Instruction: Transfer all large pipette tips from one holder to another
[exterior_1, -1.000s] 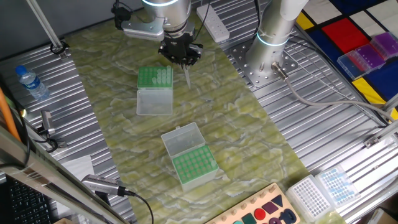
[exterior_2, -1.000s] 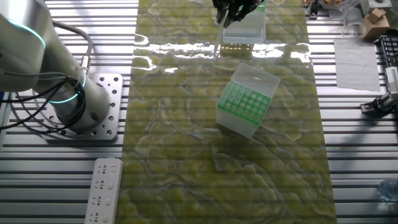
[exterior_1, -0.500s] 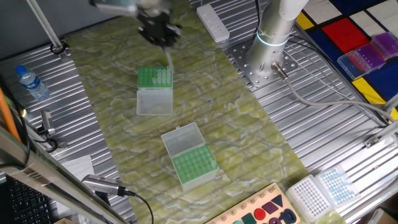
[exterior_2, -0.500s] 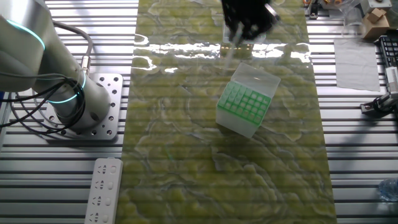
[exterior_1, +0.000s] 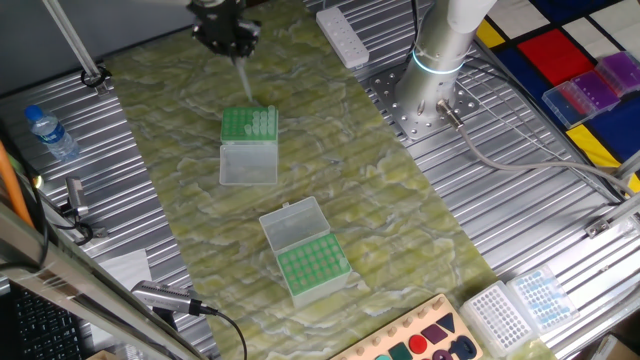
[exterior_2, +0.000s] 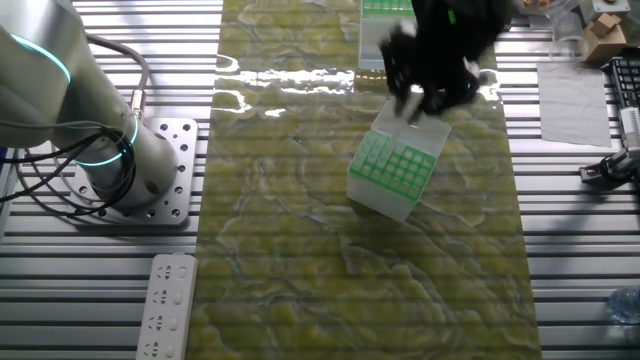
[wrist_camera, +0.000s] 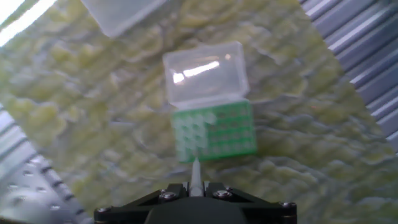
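My gripper (exterior_1: 233, 48) hangs high above the far end of the mat, shut on one large pipette tip (exterior_1: 243, 78) that points down. Below it stands a green holder (exterior_1: 240, 125) with pale tips (exterior_1: 263, 121) along one side and its clear lid (exterior_1: 248, 165) open. A second green holder (exterior_1: 314, 270) with an open lid sits nearer the front. The other fixed view shows the gripper (exterior_2: 420, 95) blurred over the middle holder (exterior_2: 393, 170). In the hand view the held tip (wrist_camera: 195, 175) sticks out of the gripper (wrist_camera: 195, 185) towards the green holder (wrist_camera: 214, 132).
A water bottle (exterior_1: 48, 132) stands at the left. A power strip (exterior_1: 343, 38) and the arm's base (exterior_1: 440, 62) are at the back. Clear tip boxes (exterior_1: 520, 305) and a wooden shape board (exterior_1: 420, 342) lie at the front right, purple boxes (exterior_1: 592, 88) at the far right.
The gripper has swung with the tip from beside the far holder's right side to high above and behind it. In the other fixed view it has come nearer, over the middle holder.
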